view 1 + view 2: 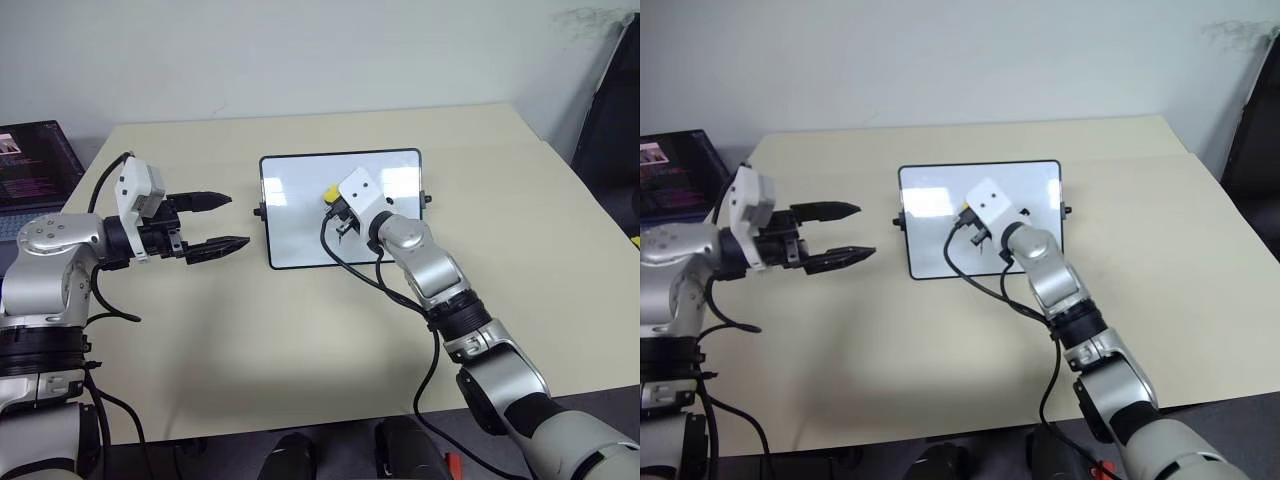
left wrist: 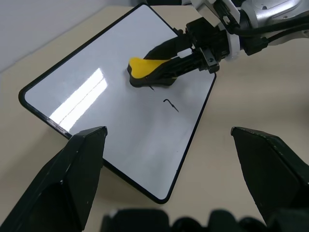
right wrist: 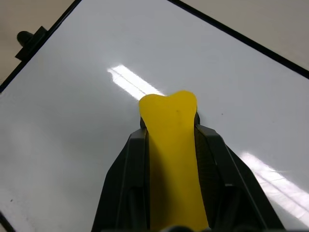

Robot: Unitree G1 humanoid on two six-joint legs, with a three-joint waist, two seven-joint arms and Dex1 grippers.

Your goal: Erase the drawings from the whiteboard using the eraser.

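Jaws of the right gripper [image 2: 178,55] clamp the sides of the eraser [image 2: 147,72], a yellow block with a black underside, which rests on the whiteboard [image 1: 295,215]. The eraser's long axis runs along the gripper's fingers, its free end pointing toward the board's far left part. Just beside it, toward the board's near edge, one hook-like stroke of the drawings [image 2: 170,104] is visible; no writing or brand can be read on board or eraser. The whiteboard lies flat at the middle of the beige table [image 1: 300,330], with bare tabletop on all sides. Jaws of the left gripper [image 1: 222,221] stand wide apart and hold nothing, above the table left of the board. A laptop [image 1: 30,170] sits at the far left table edge.
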